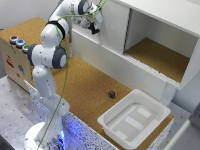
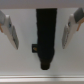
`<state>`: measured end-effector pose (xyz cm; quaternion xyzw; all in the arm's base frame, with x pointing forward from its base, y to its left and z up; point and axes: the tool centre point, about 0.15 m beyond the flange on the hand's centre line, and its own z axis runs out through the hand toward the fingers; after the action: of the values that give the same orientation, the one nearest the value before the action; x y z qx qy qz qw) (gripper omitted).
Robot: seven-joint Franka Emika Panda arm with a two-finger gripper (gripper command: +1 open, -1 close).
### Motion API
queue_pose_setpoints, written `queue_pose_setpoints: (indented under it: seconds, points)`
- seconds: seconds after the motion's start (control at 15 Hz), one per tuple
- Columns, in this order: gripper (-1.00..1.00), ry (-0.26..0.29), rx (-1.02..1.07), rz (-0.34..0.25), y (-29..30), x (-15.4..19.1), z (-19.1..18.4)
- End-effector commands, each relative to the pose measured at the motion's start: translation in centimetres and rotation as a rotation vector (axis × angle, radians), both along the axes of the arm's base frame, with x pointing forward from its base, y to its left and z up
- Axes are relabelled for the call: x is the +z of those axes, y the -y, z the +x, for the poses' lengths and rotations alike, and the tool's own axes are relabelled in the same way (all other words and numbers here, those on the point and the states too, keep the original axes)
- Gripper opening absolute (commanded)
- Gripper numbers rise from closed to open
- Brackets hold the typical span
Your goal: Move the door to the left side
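Cork-brown, grainy surfacing covers the bench point(image 1: 85, 90) in the exterior view, and the same material lines the floor of the white cabinet point(image 1: 165, 35). That cabinet is a smooth, boxy unit with flat walls and a flat top. Its door point(image 1: 107, 25), a flat white rectangular panel, stands over the half of the cabinet toward the exterior view's left, leaving the compartment toward the exterior view's right open. A white plastic tray point(image 1: 132, 119), rectangular with rounded corners, sits on the bench near the cabinet's lower front, and a small dark round object point(image 1: 111, 94) lies between tray and arm. A pale box point(image 1: 12, 55) at the exterior view's left edge carries round coloured buttons; its markings are too blurred to read. The white jointed arm reaches up so that the pincer point(image 1: 93, 27) sits at the door face.

In the wrist view, the black handle point(image 2: 46, 37), a narrow matt bar, lies on the smooth white door between two pale fingers point(image 2: 11, 30). The pincer stands wide, the fingers well clear of the handle on either side. No writing is legible.
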<state>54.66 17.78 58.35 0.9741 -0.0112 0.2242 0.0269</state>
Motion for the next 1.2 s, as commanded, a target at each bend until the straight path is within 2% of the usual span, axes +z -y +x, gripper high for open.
queue_pose_setpoints:
  seconds: [0.0, 0.4, 0.67, 0.93, 1.13]
  points:
    - [1.00, -0.031, -0.132, -0.041, -3.4, 0.8, -1.5]
    - [1.00, -0.053, -0.213, -0.080, -0.7, 0.7, -3.9]
    - [1.00, -0.090, -0.272, -0.103, 1.3, 0.7, -5.3]
    - [1.00, -0.082, -0.252, -0.062, 4.1, -0.3, -6.1]
    - [1.00, -0.045, -0.222, -0.015, 7.8, -0.9, -7.3]
